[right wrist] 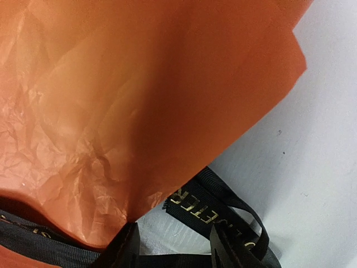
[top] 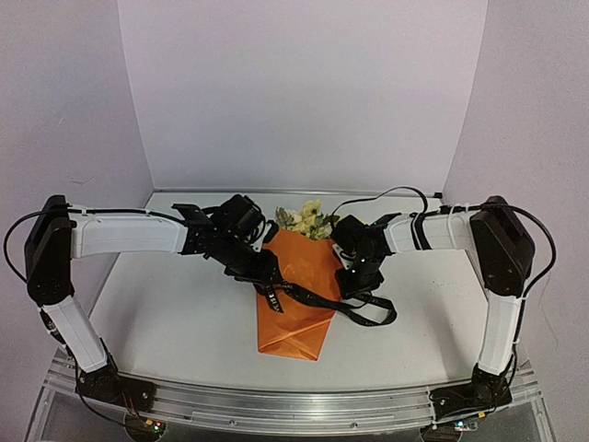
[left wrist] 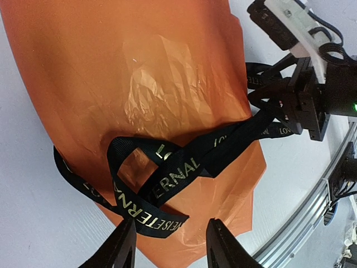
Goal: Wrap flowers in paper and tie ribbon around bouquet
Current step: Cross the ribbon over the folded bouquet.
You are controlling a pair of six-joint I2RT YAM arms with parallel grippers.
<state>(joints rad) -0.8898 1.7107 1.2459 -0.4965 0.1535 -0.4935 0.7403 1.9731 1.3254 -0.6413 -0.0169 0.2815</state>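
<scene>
Left fingers (left wrist: pixel 120 248) gape above limp lettered ribbon (left wrist: pixel 184 167) crossing crinkled orange paper (left wrist: pixel 111 67).

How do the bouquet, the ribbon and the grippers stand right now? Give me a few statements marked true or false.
1. The flowers poke out of the far end of the orange paper. True.
2. The black ribbon crosses over the paper. True.
3. The bouquet stands upright. False: it lies flat on the table.
4. Both grippers are shut. False: the left gripper and the right gripper each have their jaws apart.
</scene>
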